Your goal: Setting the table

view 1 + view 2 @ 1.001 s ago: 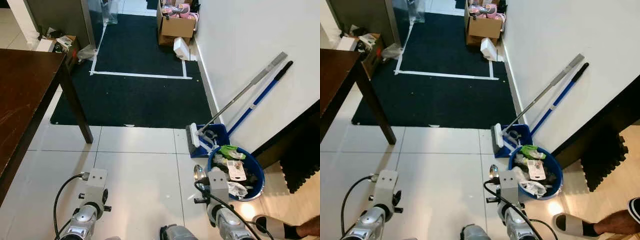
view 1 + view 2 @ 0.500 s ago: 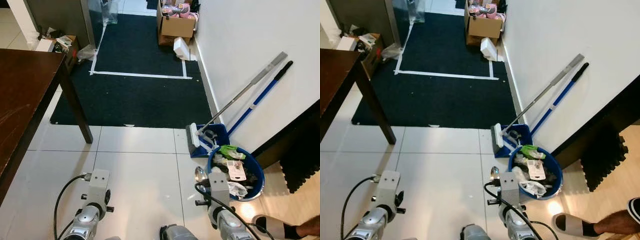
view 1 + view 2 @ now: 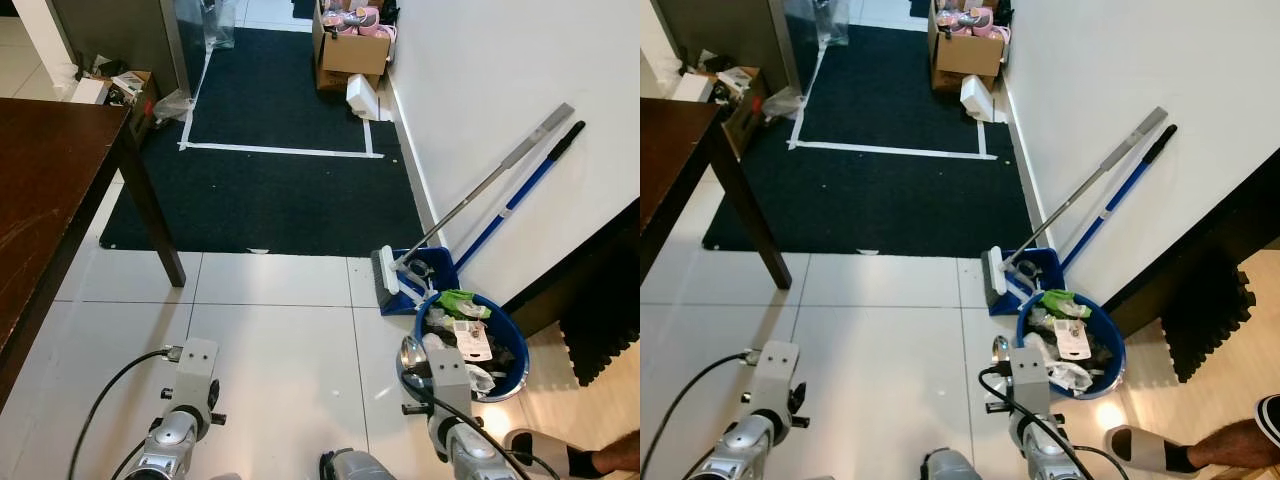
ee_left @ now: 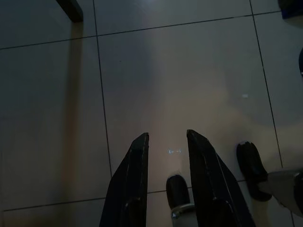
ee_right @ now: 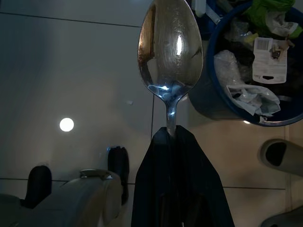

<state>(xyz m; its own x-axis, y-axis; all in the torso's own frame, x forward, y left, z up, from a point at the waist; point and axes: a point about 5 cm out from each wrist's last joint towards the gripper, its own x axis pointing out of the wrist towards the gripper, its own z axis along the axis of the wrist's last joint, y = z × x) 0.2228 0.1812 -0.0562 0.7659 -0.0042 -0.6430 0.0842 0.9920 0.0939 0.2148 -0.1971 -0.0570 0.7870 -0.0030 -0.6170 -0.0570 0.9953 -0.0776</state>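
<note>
Spoon (image 5: 170, 49), shiny metal, pinched at the handle by the right gripper (image 5: 176, 137), bowl pointing forward past the black fingers (image 5: 161, 179), which press together on the stem. Held low over the white tiled floor (image 3: 280, 340), just beside a blue bucket (image 3: 512, 345) stuffed with crumpled wrappers, a green scrap and a labelled packet. Seen from the head, bowl of the spoon (image 3: 411, 350) poking up ahead of the right wrist, close to the bucket's rim. Left gripper (image 4: 166, 138) hanging over bare tiles, its two fingers (image 4: 137, 165) spread apart with nothing between them. Behind the bucket, a blue dustpan (image 3: 425, 275) with a white brush head (image 3: 385, 272), and two long handles leaning on the white wall (image 3: 480, 90): one silver (image 3: 500, 170), one blue (image 3: 530, 185). Farther off, a dark carpet (image 3: 270, 190) marked with white tape lines (image 3: 280, 150), and a cardboard box (image 3: 350, 50) holding pink items against the wall. Dark brown wooden table (image 3: 45, 190) at the robot's left, one leg (image 3: 155, 215) standing where carpet meets tile, well apart from the spoon. A person's foot in a slipper (image 3: 1150, 450) at the lower right edge, near the bucket. Black foam mat (image 3: 605, 320) along the right side.
</note>
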